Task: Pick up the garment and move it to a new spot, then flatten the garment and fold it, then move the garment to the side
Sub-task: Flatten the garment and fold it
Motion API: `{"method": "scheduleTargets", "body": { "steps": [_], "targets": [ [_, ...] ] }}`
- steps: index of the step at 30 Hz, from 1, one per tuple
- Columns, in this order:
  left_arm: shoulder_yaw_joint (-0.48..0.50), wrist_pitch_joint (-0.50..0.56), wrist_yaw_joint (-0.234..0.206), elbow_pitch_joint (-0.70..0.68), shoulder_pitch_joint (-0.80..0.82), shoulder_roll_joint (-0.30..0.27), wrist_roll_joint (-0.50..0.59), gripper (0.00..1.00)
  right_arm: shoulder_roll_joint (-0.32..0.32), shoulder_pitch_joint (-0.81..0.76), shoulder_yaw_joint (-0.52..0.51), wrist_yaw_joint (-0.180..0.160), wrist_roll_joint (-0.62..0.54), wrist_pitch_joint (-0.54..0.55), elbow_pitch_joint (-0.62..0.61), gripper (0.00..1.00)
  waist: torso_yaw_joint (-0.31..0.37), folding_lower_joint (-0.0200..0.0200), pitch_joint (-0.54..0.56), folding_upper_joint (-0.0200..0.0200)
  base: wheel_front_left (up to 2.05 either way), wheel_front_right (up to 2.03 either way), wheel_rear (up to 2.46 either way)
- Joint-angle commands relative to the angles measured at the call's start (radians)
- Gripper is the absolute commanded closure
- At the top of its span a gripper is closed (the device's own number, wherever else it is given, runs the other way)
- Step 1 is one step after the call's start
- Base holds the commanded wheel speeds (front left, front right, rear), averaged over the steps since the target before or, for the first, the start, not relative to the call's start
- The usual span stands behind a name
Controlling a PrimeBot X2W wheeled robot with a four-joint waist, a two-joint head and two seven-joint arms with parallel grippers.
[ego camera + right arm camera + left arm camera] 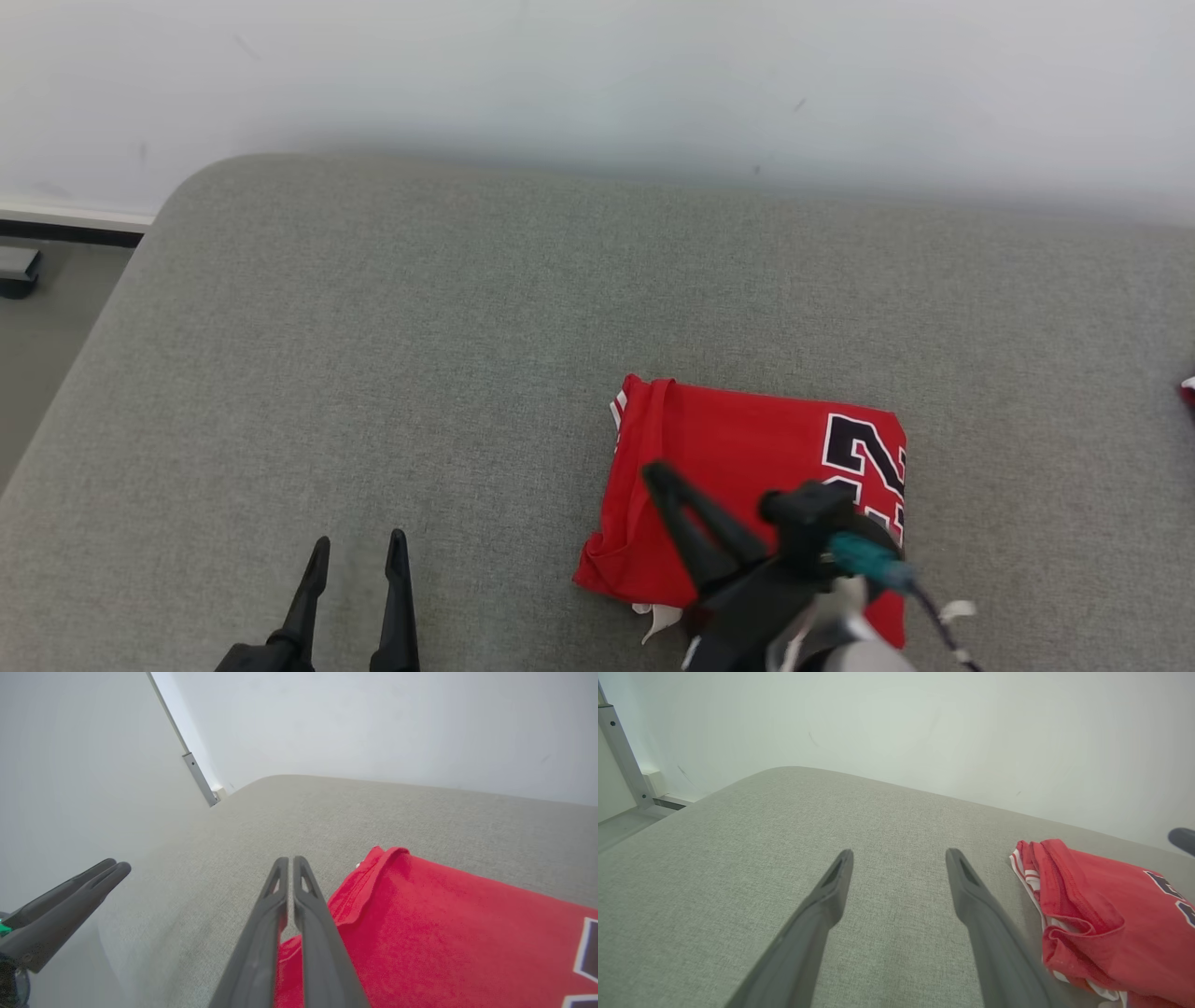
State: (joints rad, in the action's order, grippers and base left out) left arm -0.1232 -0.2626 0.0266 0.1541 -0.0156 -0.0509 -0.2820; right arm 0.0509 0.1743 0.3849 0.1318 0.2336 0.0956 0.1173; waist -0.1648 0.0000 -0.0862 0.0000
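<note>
Folded red garment (747, 467) flat on the grey upholstered cushion (420, 327), near its front edge and right of the middle, black-and-white number facing up toward the garment's right side, white trim peeking out at the left and front folds. Right claw (656, 474) above the garment's left front part, fingers pressed together with a bare slit between them, no cloth seen in the grip. Left claw (360, 539) spread wide and empty, over bare cushion at the front edge, well left of the garment. Pale wall (597, 75) beyond the far edge.
</note>
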Motion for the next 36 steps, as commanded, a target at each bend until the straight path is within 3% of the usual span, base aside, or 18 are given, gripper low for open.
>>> {"method": "scheduleTargets", "body": {
  "steps": [1,9,18,24,36],
  "targets": [
    [0.006,-0.002,-0.001,-0.007,-0.003,0.001,0.009,0.0,-0.002,-0.027,-0.039,-0.003,-0.009,-0.024,-0.027,0.0,0.002,0.0,0.004,0.0,0.0,0.0,0.0],
    [0.032,-0.002,-0.008,-0.054,-0.029,0.001,0.026,0.0,-0.002,-0.149,-0.354,-0.003,-0.071,-0.165,-0.109,0.0,0.023,0.0,0.033,0.0,0.0,0.0,0.0],
    [0.056,-0.002,-0.013,-0.105,-0.055,0.001,0.071,0.0,-0.002,-0.206,-0.523,-0.003,-0.122,-0.284,-0.033,0.0,0.063,0.0,0.068,0.0,0.0,0.0,0.0],
    [0.062,-0.002,0.0,-0.091,-0.079,0.001,0.123,0.0,-0.002,-0.226,-0.564,-0.003,-0.15,-0.321,0.034,0.0,0.097,0.0,0.09,0.0,0.0,0.0,0.0],
    [0.082,-0.002,0.002,-0.039,-0.096,0.001,0.149,0.0,-0.002,-0.239,-0.529,-0.003,-0.164,-0.337,0.102,0.0,0.147,0.0,0.099,0.0,0.0,0.0,0.0]
  ]
}}
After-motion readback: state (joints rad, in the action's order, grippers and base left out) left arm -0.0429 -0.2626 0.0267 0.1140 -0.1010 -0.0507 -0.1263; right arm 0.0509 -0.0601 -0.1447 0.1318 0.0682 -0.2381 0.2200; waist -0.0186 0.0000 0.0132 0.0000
